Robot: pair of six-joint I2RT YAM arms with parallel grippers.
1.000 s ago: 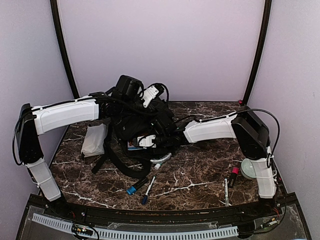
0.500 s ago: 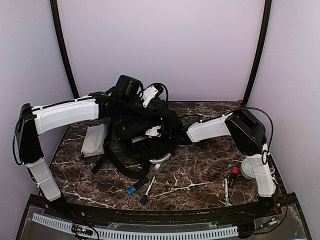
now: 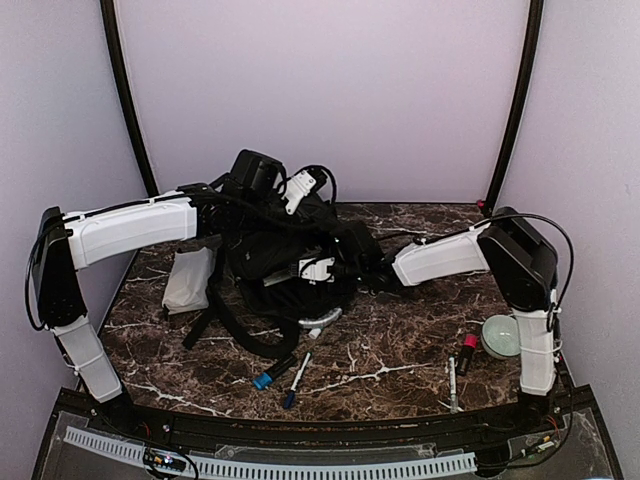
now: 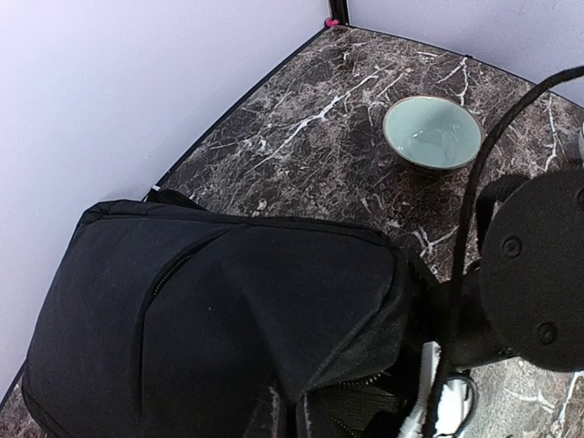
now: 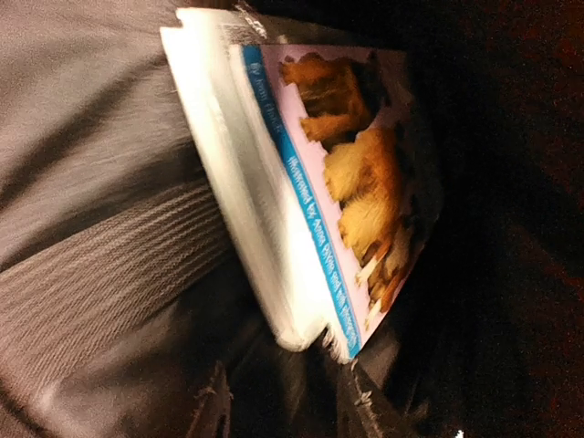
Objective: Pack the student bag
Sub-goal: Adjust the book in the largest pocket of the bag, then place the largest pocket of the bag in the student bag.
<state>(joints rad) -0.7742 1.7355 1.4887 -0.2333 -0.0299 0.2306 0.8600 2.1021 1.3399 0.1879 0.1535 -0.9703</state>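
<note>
Student bag (image 3: 265,250), large black soft fabric backpack, is sitting left of centre in the overhead frame, on the far part of a dark brown marble-patterned table (image 3: 400,360), straps trailing toward the lower edge. In the left wrist view it is filling the lower left (image 4: 228,319).

White-shelled left arm (image 3: 130,228) is reaching in from the left onto the bag's top. Its fingers are pressing fully closed; what they are pinching cannot be told, black on black.

Right gripper (image 3: 308,270) is pointing into the bag's opening from the right. Its camera is showing grey lining (image 5: 91,137) and a thin pink booklet with a dog picture and blue stripe (image 5: 338,192) in a clear sleeve, inside the bag. Its fingers are standing partly open; whether they are holding the booklet cannot be told.

Pale green round bowl (image 3: 503,337) is sitting at right. Blue-capped marker (image 3: 275,373) and a slim pen (image 3: 297,378) are lying below the bag. White packet (image 3: 190,278) is lying just left of it.
</note>
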